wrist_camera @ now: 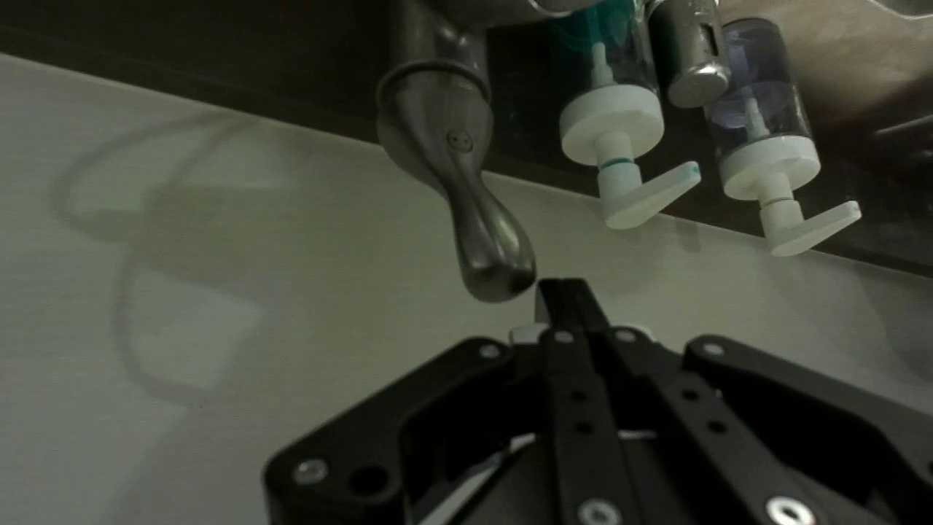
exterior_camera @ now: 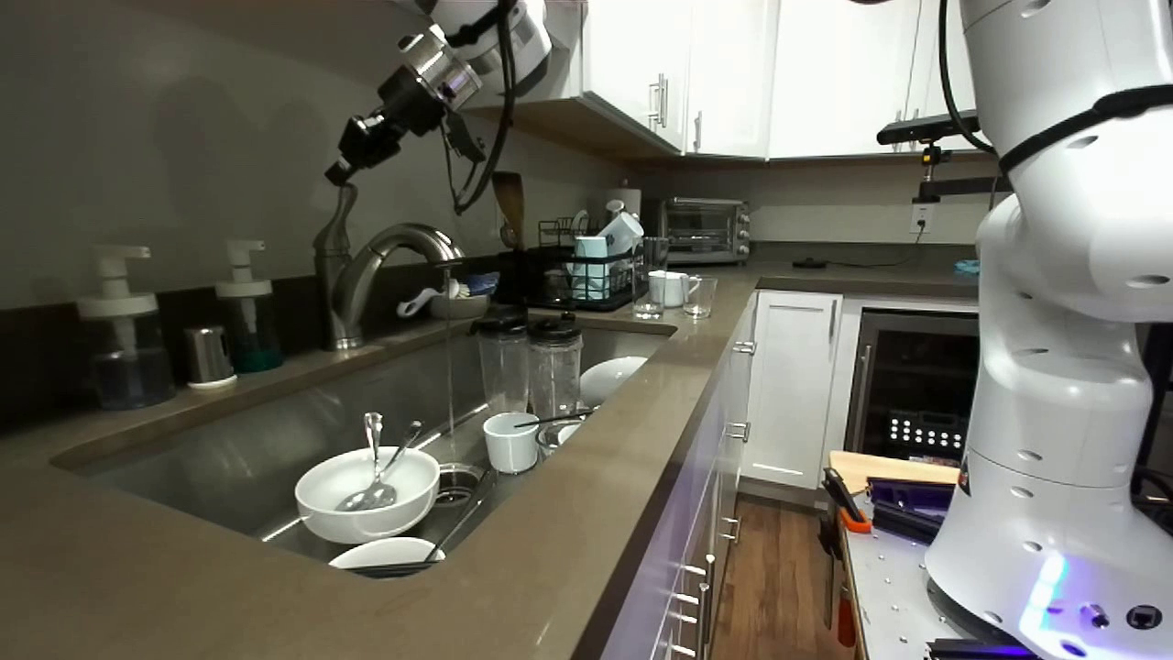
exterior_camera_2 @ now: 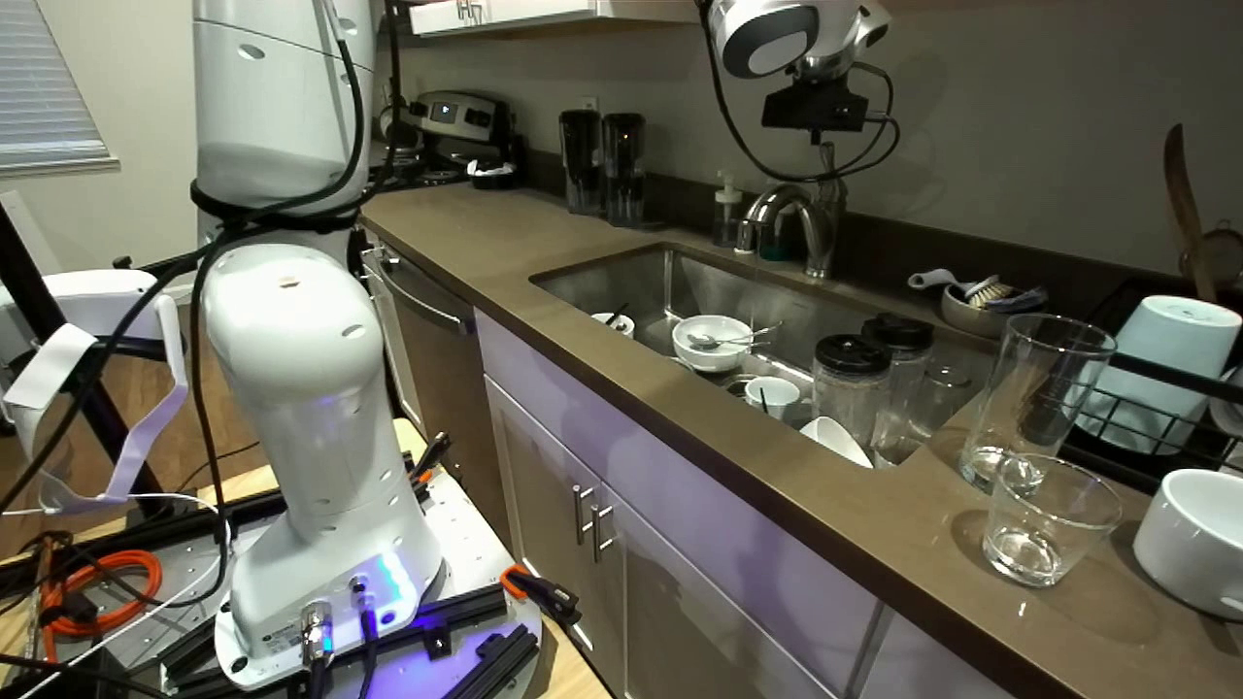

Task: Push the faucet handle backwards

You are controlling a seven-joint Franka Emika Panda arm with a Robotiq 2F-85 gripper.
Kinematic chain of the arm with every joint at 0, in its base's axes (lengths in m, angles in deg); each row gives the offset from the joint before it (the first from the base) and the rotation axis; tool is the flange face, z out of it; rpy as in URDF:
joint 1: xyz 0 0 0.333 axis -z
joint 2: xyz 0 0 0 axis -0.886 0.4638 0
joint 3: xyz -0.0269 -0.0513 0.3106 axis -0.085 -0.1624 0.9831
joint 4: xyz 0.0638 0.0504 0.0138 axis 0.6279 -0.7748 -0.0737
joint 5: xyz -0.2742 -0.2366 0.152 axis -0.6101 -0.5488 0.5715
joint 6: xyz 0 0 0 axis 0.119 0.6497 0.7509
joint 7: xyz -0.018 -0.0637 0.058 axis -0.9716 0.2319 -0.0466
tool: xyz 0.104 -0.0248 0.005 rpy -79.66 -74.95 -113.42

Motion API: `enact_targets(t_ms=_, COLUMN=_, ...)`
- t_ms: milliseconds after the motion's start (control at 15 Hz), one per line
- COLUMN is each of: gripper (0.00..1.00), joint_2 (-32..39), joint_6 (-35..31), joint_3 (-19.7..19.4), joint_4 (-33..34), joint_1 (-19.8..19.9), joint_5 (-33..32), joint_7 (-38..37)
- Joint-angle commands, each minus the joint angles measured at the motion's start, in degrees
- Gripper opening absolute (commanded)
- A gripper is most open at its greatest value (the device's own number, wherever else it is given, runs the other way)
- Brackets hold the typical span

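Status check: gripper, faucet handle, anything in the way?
Gripper shut, holding nothing. Faucet handle pointing up, tip right by the gripper; contact unclear. Nothing visible between them; wall behind the handle.

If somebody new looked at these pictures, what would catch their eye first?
Probably the white robot arm, standing across from the sink, with a blue light low down. Its black jaws, shut near the tip of the faucet handle, would come next, then the thin stream of water falling into the sink.
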Motion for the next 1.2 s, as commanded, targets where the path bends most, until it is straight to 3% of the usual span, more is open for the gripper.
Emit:
enact_targets(t_ms=0, gripper=0.00, joint_2=-1.7, joint_6=-1.2, joint_3=1.0, joint_4=-1.9, joint_1=0.3, joint_5=2.0, joint_7=2.1)
enact_targets(t_ms=400, gripper=0.00, joint_2=-2.2, joint_6=2.0, joint_3=1.4, joint_4=-2.3, joint_1=0.5, joint_5=2.6, joint_7=1.1)
enact_targets(t_ms=467, gripper=0.00, joint_2=-2.3, joint_6=2.1, joint_3=3.7, joint_4=-2.5, joint_1=2.5, joint_5=1.3, joint_7=0.2)
enact_targets(t_ms=1133, gripper=0.00, joint_2=-1.9, joint_6=-1.5, joint_3=3.1, joint_4=-4.3, joint_1=3.0, joint_5=-8.0, joint_7=-8.4)
